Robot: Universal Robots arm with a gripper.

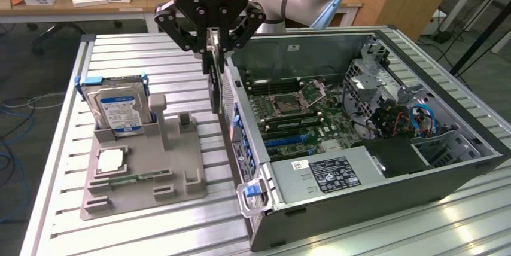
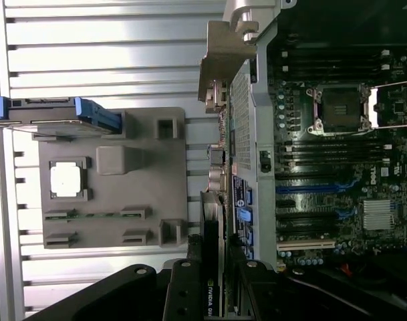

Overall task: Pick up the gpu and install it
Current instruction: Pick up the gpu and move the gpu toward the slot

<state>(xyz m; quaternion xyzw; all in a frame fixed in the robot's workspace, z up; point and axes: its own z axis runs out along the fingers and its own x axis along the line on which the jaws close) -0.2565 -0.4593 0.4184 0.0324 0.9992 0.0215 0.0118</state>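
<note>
Step in hand, by my read: pick is done, carry-over to the case is under way, card not seated yet.

Well off to the hand's side, at the exterior view's left: hard drive [image 1: 118, 103] standing in the grey parts holder [image 1: 185, 179] on the slatted table [image 1: 128, 232]. The holder's upright slots nearest the hand look vacant.

Middle: gripper [image 1: 214, 49] points straight down, wrist vertical, arm coming in from behind and above. Fingers are clamped on the top edge of the gpu [image 1: 215, 88]. The card hangs edge-on directly below the hand, upright, right at the case's rear wall. Can't tell if it touches the wall. Wrist view shows its silver bracket [image 2: 220, 67] at the end farthest from the hand.

Other side of the hand, at the exterior view's right: open PC case [image 1: 383, 208], motherboard [image 1: 312, 112] lying flat inside, blue expansion slots [image 1: 283, 142] below and just inboard of the card.

What install calls for from here, imo: card shifted inboard over a slot, long edge parallel w/ it, bracket against the rear openings, then a straight push down. Little clearance beside the rear wall, so a tilt could snag.
</note>
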